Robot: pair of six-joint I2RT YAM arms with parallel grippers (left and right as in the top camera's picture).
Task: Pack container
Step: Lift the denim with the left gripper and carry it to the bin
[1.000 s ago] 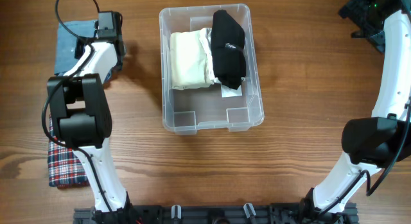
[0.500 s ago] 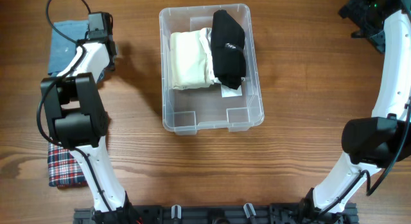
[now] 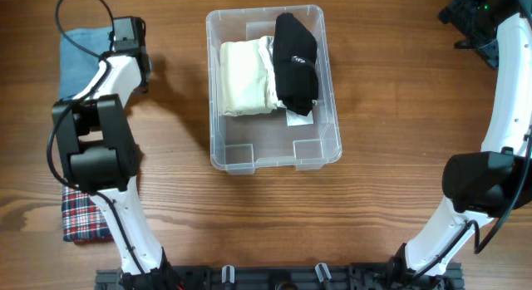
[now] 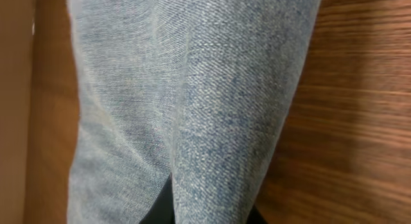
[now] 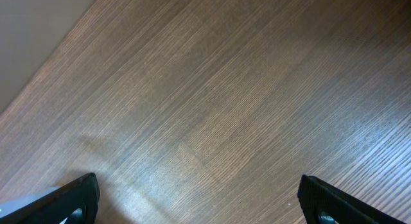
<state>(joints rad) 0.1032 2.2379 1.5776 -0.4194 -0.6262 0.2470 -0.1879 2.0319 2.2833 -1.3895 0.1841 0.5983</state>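
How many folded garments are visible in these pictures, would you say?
4. A cream garment and a black garment sit side by side in the container; a blue denim garment is at the far left; a plaid garment lies near left. More may hide beneath.

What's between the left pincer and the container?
Only bare wood tabletop, per the overhead view; the left pincer grips the folded denim, and the container sits apart.
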